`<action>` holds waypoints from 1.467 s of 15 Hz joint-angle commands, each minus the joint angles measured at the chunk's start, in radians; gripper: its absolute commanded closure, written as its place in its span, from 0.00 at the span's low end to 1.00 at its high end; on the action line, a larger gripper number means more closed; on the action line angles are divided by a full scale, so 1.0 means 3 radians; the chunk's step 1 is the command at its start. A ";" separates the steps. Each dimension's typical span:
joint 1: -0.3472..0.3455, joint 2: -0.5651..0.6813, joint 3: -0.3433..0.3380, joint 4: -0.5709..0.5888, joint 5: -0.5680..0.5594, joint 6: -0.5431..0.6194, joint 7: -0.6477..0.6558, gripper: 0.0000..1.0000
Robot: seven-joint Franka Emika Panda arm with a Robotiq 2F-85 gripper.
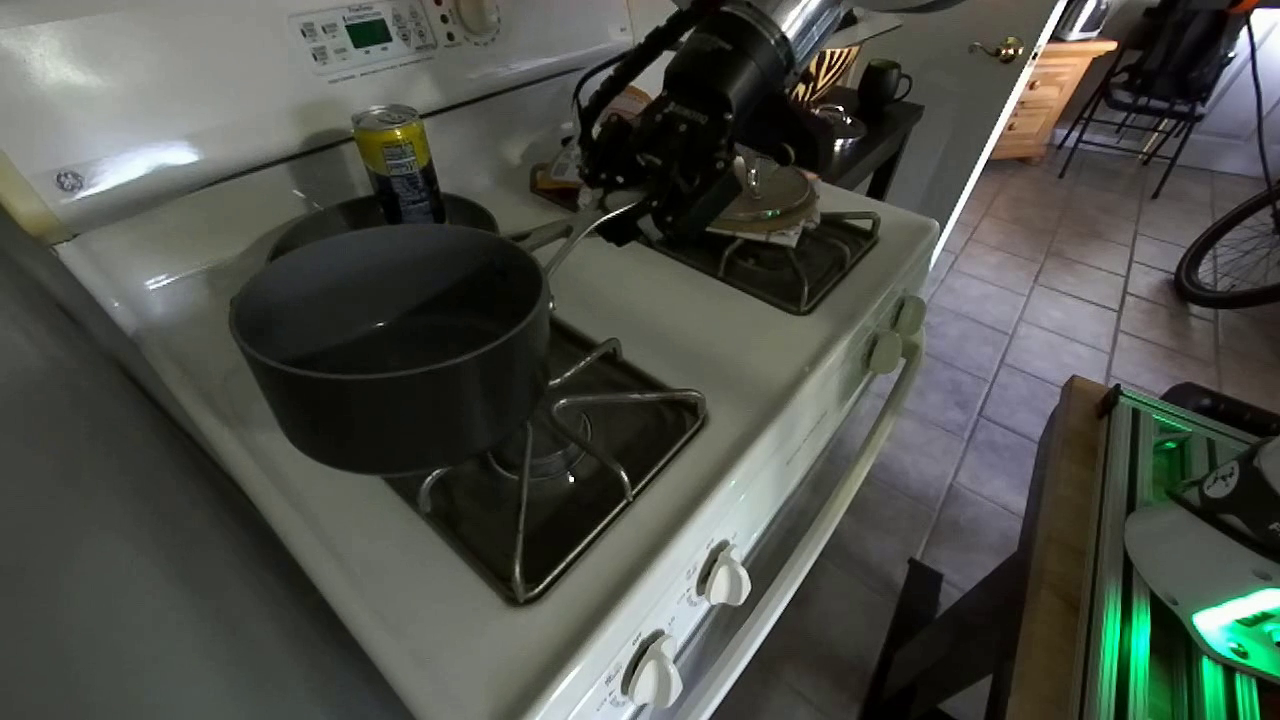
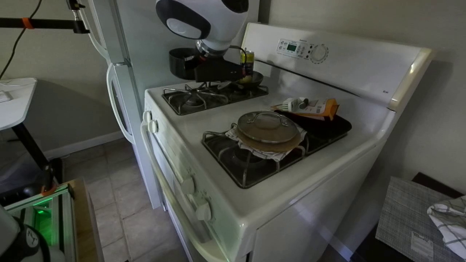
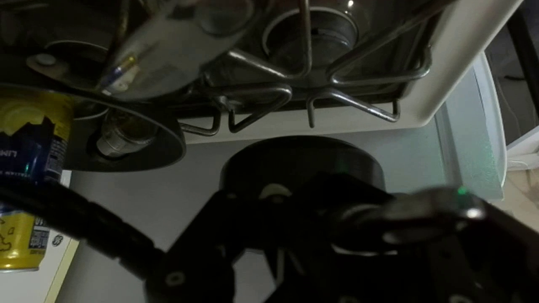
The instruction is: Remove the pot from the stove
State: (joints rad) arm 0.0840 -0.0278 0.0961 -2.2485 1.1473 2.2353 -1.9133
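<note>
Light is dim, with glare on the stove [image 1: 690,338].

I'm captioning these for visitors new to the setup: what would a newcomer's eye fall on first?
Most likely the big dark pot, held up above the white stove by the black robot hand gripping its long handle. In an exterior view, a yellow and navy can stands oddly in the frying pan just behind it, and bright green light glows at the lower right.
</note>
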 commanded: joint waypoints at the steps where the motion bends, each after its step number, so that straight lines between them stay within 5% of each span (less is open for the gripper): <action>1: -0.0018 -0.0492 -0.0041 -0.0235 -0.0119 -0.0213 0.0473 0.98; 7: -0.0110 -0.1068 -0.0232 -0.0564 -0.0334 -0.0651 0.0922 0.98; 8: -0.0069 -0.0764 -0.0195 -0.0426 -0.0290 -0.0485 0.0771 0.90; 11: -0.0090 -0.0946 -0.0236 -0.0539 -0.0373 -0.0544 0.0843 0.90; 12: -0.0088 -0.0960 -0.0234 -0.0553 -0.0378 -0.0544 0.0853 0.98; 22: -0.0312 -0.1362 -0.0423 -0.0722 -0.0265 0.0261 0.1795 0.98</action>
State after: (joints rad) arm 0.0086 -0.3487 -0.0173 -2.4311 1.0458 2.2682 -1.4719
